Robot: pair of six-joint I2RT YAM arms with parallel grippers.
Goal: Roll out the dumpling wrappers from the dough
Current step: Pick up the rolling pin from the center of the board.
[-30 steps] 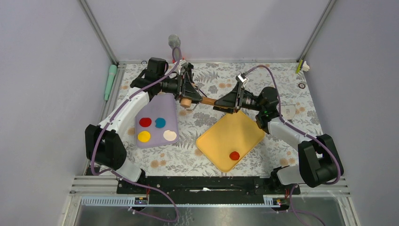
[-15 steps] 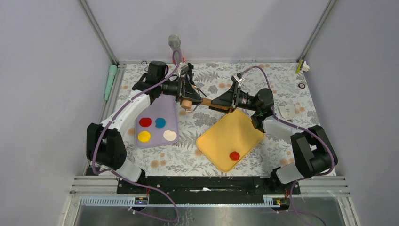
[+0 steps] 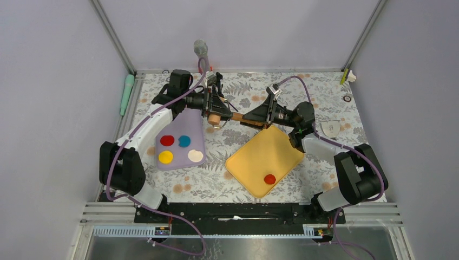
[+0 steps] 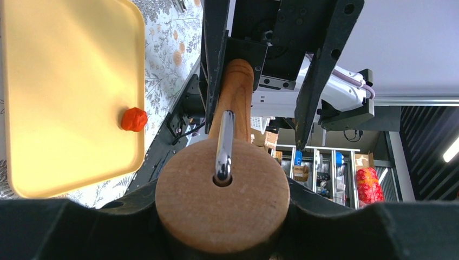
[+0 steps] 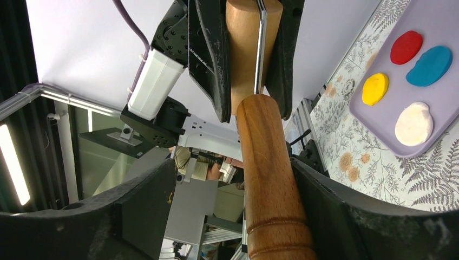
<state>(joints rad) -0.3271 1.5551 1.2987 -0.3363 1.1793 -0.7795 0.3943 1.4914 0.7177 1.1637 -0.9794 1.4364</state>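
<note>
Tabletop [image 3: 243, 89] in a floral print spreads under both arms. On its right half sits the yellow rectangular plastic tray [image 3: 260, 154], turned cornerwise, and to the left lies the lavender rectangular tray [image 3: 196, 130], its far end tucked under the left arm. Over the far middle of the table the wooden rolling pin [image 3: 236, 116] hangs level in the air, an arm at each end. The left gripper [image 3: 217, 112] has it, pads clamped on both sides of the thick round end. The right gripper [image 3: 250, 118] is at the slim handle with its jaws around it but not closed, one finger against the wood and the other standing off. On the lavender tray are four discs in two rows: the flat round red clay disc [image 3: 167, 140], the one wrapper, far left; a blue disc [image 3: 184, 141] just beside it; a yellow disc [image 3: 165, 157] and a cream disc [image 3: 195, 156] nearer. Smallest of all, the small red clay lump [image 3: 269, 179] rests by the yellow tray's near corner, well apart from the pin.
</note>
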